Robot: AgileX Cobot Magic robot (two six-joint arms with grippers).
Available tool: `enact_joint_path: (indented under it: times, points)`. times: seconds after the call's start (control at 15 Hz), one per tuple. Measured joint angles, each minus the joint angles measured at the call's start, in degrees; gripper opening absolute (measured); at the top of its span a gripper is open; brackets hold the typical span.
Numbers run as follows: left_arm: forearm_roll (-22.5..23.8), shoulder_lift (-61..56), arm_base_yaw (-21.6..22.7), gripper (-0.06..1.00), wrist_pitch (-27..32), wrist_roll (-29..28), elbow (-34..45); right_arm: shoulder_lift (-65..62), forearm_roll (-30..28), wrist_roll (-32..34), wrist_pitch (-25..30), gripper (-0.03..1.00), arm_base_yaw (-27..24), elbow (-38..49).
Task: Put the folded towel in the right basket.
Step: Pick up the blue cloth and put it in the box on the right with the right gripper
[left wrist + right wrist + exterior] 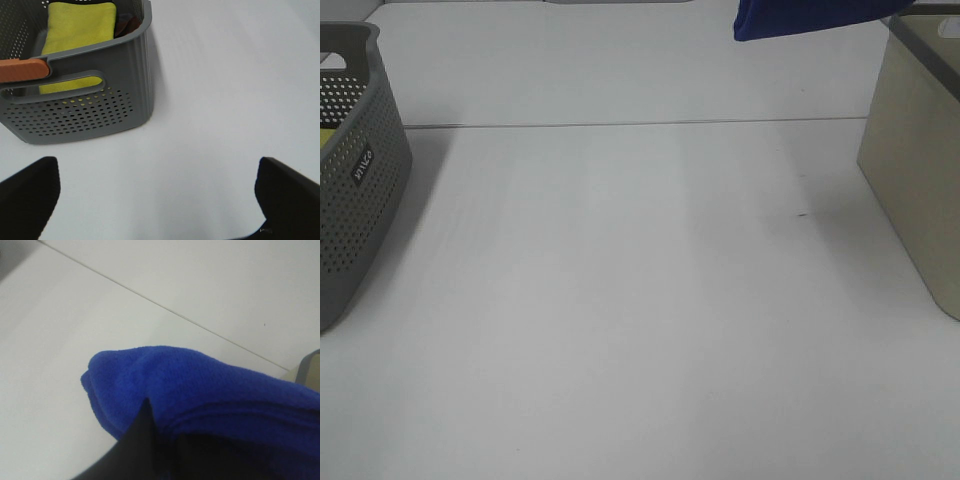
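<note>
The folded blue towel [810,18] hangs in the air at the top right of the exterior high view, just left of the beige right basket [918,170]. My right gripper [167,442] is shut on the blue towel [200,385], which covers most of its fingers. A sliver of the basket's rim [311,367] shows beside the towel in the right wrist view. My left gripper [157,200] is open and empty above the table, with its dark fingers [27,192] wide apart. Neither arm itself shows in the exterior high view.
A grey perforated basket [350,190] stands at the left edge of the table. The left wrist view shows this basket's wall [100,110], with a yellow towel [75,30] and an orange piece [22,70] at its rim. A seam [620,125] crosses the white table.
</note>
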Motion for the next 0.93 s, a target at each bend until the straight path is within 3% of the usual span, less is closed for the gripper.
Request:
enact_joint_path:
  times: [0.2,0.53,0.73,0.93]
  points:
    - [0.0,0.0,0.0,0.99,0.0,0.0,0.0,0.0,8.77,-0.97,-1.66,0.06,-11.63,0.0]
    - [0.0,0.0,0.0,0.99,0.0,0.0,0.0,4.13,31.8,-2.46,-4.53,0.06,-36.67,0.0]
    - [0.0,0.0,0.0,0.99,0.0,0.0,0.0,12.26,37.24,-2.46,-2.81,0.06,-47.04,0.06]
    - [0.0,0.0,0.0,0.99,0.0,0.0,0.0,14.9,35.98,-2.46,-3.15,0.06,-48.01,0.06]
